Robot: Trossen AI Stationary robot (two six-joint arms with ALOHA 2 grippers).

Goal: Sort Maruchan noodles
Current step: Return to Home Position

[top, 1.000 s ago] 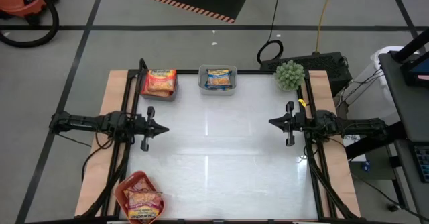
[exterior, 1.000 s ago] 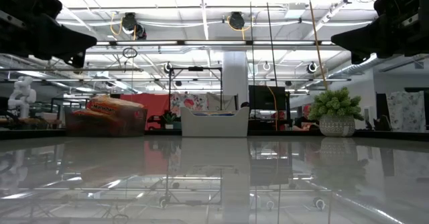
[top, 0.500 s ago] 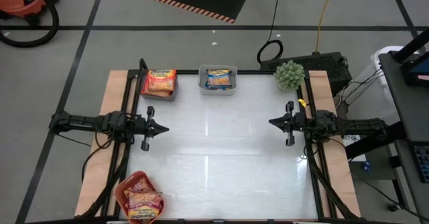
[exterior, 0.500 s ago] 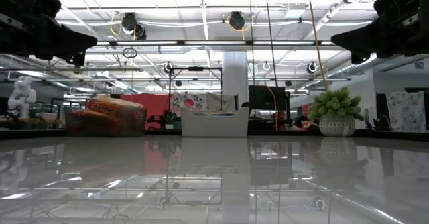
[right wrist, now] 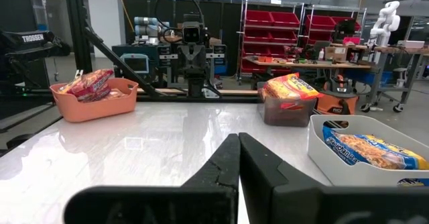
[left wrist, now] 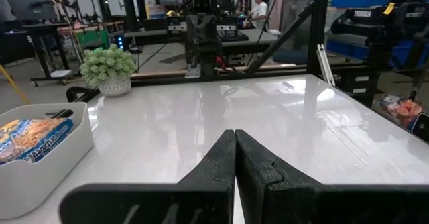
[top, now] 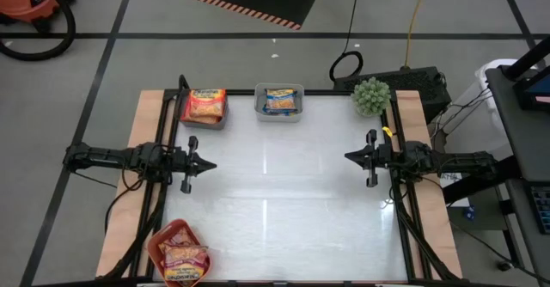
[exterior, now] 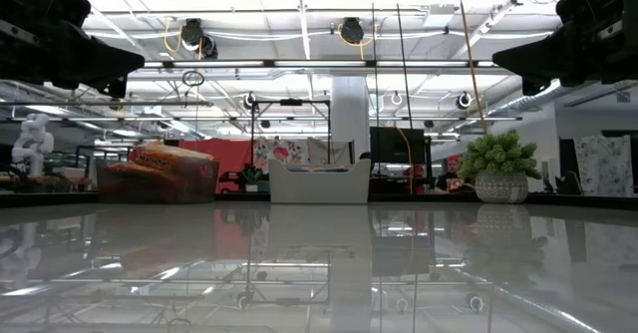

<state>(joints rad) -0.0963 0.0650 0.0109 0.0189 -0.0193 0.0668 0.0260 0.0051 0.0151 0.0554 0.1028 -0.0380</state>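
Orange-red noodle packets lie in a dark see-through bin at the table's far left. Blue-and-yellow packets lie in a grey bin at the far middle. Silvery-pink packets lie in a salmon-red bin at the near left corner. My left gripper is shut and empty above the left edge of the white table. My right gripper is shut and empty above the right edge. The shut fingers show in the left wrist view and the right wrist view.
A small green plant in a pot stands at the table's far right corner. The arms' dark frames run along both side edges. The white tabletop between the grippers is bare. People sit at benches far behind, in the left wrist view.
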